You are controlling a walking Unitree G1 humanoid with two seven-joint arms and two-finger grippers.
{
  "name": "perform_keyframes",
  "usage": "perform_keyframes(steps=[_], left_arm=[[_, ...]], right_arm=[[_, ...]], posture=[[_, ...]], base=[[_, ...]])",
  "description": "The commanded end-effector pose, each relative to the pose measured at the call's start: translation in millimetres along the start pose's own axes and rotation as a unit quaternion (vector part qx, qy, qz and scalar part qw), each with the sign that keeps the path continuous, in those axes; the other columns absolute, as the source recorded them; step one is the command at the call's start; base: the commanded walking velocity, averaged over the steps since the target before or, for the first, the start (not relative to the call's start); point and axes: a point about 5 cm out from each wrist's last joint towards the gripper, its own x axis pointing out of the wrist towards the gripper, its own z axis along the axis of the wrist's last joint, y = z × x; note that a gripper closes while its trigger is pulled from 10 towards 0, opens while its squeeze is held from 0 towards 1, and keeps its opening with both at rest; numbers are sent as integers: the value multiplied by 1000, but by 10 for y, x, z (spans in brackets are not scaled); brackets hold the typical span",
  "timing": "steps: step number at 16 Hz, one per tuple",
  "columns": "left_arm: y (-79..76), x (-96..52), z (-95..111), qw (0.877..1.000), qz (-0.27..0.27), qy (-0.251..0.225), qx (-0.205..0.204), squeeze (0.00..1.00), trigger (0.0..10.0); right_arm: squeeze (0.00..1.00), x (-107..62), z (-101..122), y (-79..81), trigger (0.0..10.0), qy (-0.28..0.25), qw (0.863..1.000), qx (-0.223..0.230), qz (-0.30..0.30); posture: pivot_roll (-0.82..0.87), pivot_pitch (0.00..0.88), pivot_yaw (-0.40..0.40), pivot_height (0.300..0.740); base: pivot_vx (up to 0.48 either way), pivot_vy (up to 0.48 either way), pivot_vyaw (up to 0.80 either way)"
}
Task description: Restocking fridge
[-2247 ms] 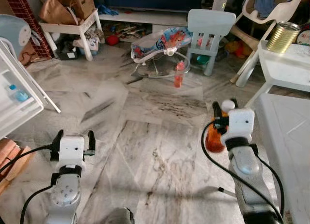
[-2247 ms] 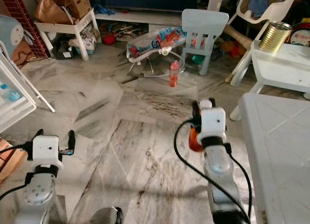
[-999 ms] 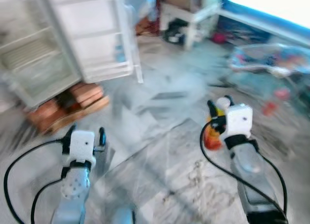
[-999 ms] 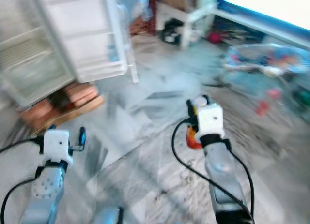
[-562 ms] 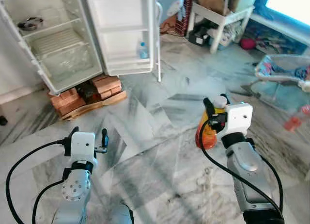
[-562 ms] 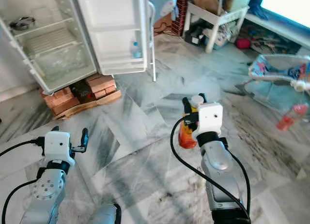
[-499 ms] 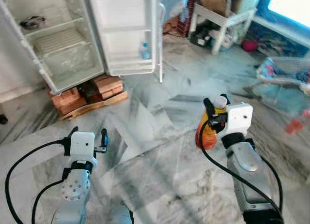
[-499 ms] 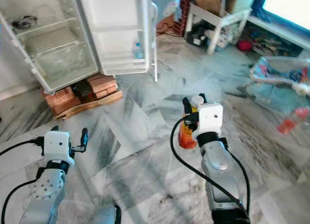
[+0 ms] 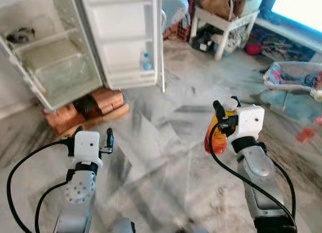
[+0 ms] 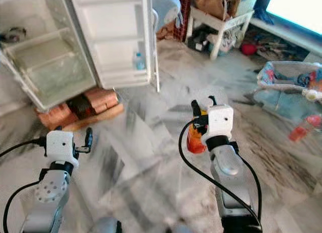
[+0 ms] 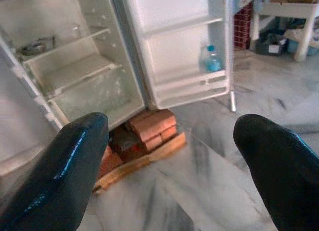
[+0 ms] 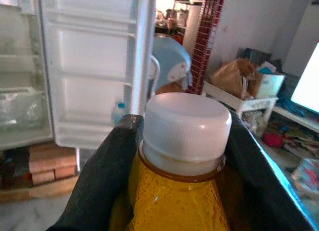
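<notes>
An orange juice bottle is clamped in the right hand; the left hand is spread wide. The open fridge is propped on bricks.

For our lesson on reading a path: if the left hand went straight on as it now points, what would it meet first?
Probably the brick stack under the open fridge; the left hand is open and points there, though depth is unclear.

Lived-in home, open fridge, baby bouncer, marble floor

Glossy marble floor; plastic bottle.
</notes>
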Motion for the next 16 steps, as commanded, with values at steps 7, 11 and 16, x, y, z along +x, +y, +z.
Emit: perform_keyframes(steps=[7,11,16], left_arm=[[28,-9,-14,1000,6,6,9,0,10000],[14,1,-7,1000,-1,7,5,0,10000],[-14,3,-6,1000,-7,12,0,0,10000]], right_arm=[[0,60,76,74,10000,-22,1000,5,11],[0,76,69,69,10000,-19,1000,2,6],[0,102,46,40,10000,-11,1000,-2,-9]], posture=[[124,117,-44,740],[124,118,-46,740],[125,118,-46,740]], base=[[376,235,0],[409,0,0],[470,0,0]])
